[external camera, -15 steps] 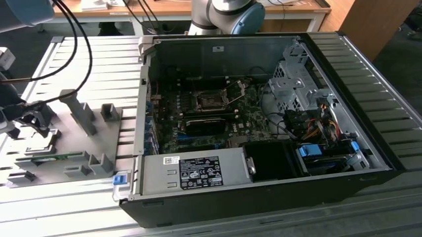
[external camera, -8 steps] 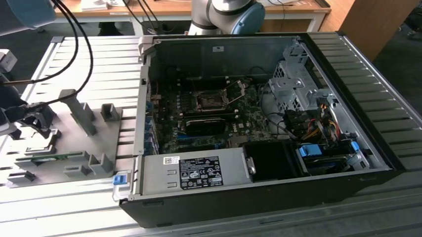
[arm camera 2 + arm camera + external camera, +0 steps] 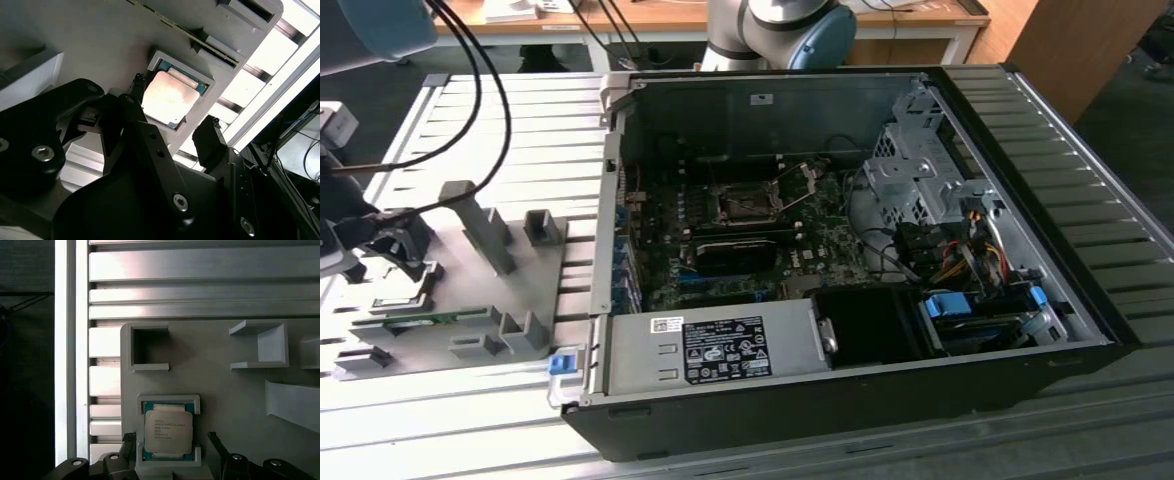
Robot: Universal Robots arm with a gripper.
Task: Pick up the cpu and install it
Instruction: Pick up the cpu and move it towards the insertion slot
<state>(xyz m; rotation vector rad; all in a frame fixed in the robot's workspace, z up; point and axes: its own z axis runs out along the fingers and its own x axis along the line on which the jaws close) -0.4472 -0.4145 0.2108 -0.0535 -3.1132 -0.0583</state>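
The cpu point(image 3: 167, 430) is a small square chip with a silvery top. It lies flat in a grey pocket of the grey tray point(image 3: 225, 385); the second wrist view shows the cpu point(image 3: 167, 97) too. My gripper point(image 3: 170, 440) is open and nothing is held. One dark fingertip point(image 3: 129, 439) stands on each side of the pocket, and the gripper point(image 3: 173, 104) straddles the chip in the second wrist view as well. In the exterior view the gripper point(image 3: 390, 248) hangs over the tray's point(image 3: 520, 290) left part. The dark socket point(image 3: 744, 205) sits on the motherboard with its metal frame raised.
The open computer case point(image 3: 854, 250) lies on a slatted metal table point(image 3: 520, 110), to the exterior view's right of the tray. Upright grey fixtures point(image 3: 487, 230) rise from the tray. A green memory stick point(image 3: 420, 320) lies near its front. Black cables point(image 3: 467, 100) run to the arm.
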